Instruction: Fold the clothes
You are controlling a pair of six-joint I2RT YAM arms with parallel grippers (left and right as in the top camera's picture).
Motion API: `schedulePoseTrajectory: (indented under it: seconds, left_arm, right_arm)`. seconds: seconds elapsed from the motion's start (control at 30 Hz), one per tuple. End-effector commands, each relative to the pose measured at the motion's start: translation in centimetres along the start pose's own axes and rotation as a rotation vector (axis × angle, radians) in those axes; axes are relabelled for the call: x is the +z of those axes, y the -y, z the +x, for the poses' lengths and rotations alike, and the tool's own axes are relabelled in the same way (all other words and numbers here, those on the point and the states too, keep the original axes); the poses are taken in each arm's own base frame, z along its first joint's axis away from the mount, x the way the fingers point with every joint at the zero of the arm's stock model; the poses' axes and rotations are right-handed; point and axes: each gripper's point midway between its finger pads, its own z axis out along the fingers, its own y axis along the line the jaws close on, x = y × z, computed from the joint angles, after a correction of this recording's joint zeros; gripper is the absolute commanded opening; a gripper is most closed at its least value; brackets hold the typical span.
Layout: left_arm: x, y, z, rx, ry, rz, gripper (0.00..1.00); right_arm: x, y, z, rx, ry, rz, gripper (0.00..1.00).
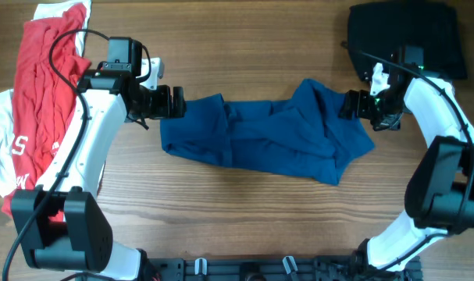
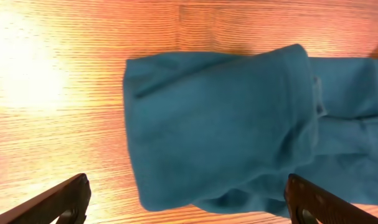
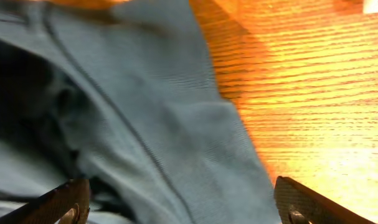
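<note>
- The blue shirt (image 1: pixel 266 139) lies crumpled in the middle of the bench (image 1: pixel 244 226), its long axis running left to right.
- The left claw (image 1: pixel 176 102) is open and empty at the shirt's left end, with the cloth stretching away to its right.
- The right claw (image 1: pixel 348 104) is also open and holds nothing, over the shirt's right end.
- The right arm is nearer its own end than the left.
- Red clothes (image 1: pixel 45 86) are piled at the far left and a black garment (image 1: pixel 408 35) sits in the far right corner, both apart from the shirt.

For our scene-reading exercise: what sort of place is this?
Likely a robotics lab workbench: a wooden table, a left arm and right arm mounted at its edge, and a blue T-shirt between red clothes and a black garment.
</note>
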Motion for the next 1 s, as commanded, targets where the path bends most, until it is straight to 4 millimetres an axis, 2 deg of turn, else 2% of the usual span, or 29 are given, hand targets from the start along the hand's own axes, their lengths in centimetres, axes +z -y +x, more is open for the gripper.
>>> schedulePoseTrajectory:
  seconds: [0.0,0.17,0.3,0.4,0.5,0.6,0.63,0.67,0.8,0.9,0.97]
  left_arm:
    - [-1.0,-0.7,-0.8,0.012,0.035,-0.041,1.0]
    - [-1.0,-1.3,-0.5,0.01,0.027,-0.076,1.0]
    - [-1.0,-1.3,-0.5,0.009,0.024,-0.076,1.0]
    - [-1.0,-1.3,-0.5,0.009,0.024,-0.076,1.0]
    - [-1.0,-1.3,-0.5,0.009,0.024,-0.076,1.0]
    - [-1.0,-1.3,-0.5,0.009,0.023,-0.076,1.0]
    - [-1.0,-1.3,-0.5,0.009,0.024,-0.076,1.0]
    - [-1.0,-1.4,-0.5,0.009,0.024,-0.078,1.0]
    - [-1.1,-2.5,-0.6,-0.006,0.031,-0.115,1.0]
    - [-1.4,-3.9,-0.8,-0.04,0.038,-0.131,1.0]
    - [-1.7,-5.2,-0.9,-0.076,0.043,-0.141,1.0]
  right_arm:
    - [2.1,1.1,0.6,-0.013,-0.06,0.017,0.93]
    - [4.0,1.5,0.7,-0.009,-0.074,0.017,0.88]
    - [5.2,1.3,1.9,0.009,-0.09,-0.007,0.75]
    - [6.2,0.3,3.4,0.017,-0.115,-0.074,0.64]
    - [6.9,-0.9,4.3,0.025,-0.125,-0.15,0.44]
    - [6.9,-1.9,4.4,0.03,-0.121,-0.211,0.14]
    - [6.8,-2.0,4.3,0.034,-0.12,-0.218,0.08]
    - [6.7,-2.0,4.2,0.039,-0.117,-0.22,0.04]
    - [5.2,-2.3,2.9,0.056,-0.072,-0.239,0.04]
    - [2.4,-2.2,1.6,0.068,-0.006,-0.261,0.04]
    - [-0.4,-1.8,0.9,0.079,0.055,-0.271,0.04]
